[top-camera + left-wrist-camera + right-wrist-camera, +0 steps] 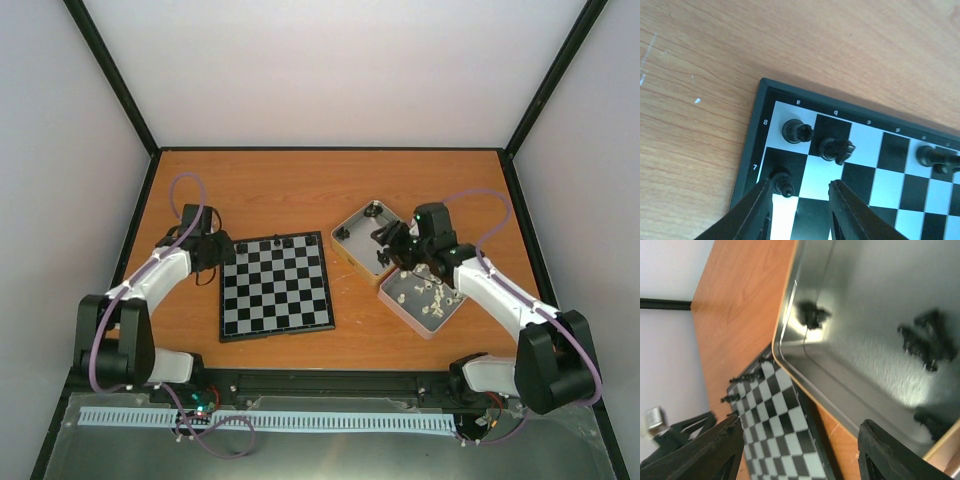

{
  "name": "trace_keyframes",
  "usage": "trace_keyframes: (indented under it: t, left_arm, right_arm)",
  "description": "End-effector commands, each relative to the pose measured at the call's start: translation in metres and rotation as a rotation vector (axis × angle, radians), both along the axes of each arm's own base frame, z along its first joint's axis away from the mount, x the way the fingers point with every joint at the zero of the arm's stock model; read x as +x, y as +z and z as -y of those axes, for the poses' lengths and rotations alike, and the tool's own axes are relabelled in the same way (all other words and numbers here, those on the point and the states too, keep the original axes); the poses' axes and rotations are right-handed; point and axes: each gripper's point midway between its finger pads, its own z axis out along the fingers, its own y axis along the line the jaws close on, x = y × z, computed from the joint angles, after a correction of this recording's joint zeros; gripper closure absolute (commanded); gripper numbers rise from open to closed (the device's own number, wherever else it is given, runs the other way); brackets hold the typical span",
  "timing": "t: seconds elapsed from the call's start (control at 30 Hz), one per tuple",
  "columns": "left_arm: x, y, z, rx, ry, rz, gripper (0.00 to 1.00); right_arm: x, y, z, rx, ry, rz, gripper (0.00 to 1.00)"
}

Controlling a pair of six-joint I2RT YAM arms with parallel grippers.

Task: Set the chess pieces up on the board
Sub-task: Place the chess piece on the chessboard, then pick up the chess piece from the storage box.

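The board [277,287] lies left of centre with a few black pieces along its far edge. In the left wrist view a black piece [792,131] stands on a8, a knight [836,149] on b8, and more black pieces [931,157] further along that row. A black pawn [782,183] stands on a7. My left gripper [801,186] is open over that corner [226,250], the pawn just inside its left finger [756,215]. My right gripper [386,246] is open and empty at the tin [865,385] that holds loose black pieces [929,343].
A second tin [424,297] with cream-white pieces sits right of the board, touching the black-piece tin [362,230]. The board [775,425] shows beyond the tin's rim in the right wrist view. Black frame rails edge the wooden table.
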Motion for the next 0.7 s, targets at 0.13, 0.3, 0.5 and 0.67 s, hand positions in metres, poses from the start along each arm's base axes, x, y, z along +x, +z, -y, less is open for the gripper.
trace_keyframes:
  t: [0.13,0.3,0.5,0.67]
  left_arm:
    - [-0.006,0.086,-0.003,-0.019,0.005,0.192,0.57]
    - [-0.005,0.150,0.010,-0.056,-0.085,0.423,0.49]
    - [-0.007,0.157,0.018,-0.073,-0.132,0.452,0.49]
    - [-0.007,0.143,0.024,-0.097,-0.164,0.436,0.48]
  right_arm:
    - [0.036,-0.009,0.051,-0.525,0.038,0.105,0.40]
    - [0.057,-0.030,0.038,-0.746,0.197,0.048,0.43]
    - [0.057,-0.066,0.041,-0.933,0.323,-0.091,0.65]
    - [0.053,-0.082,0.045,-0.984,0.358,-0.143,0.72]
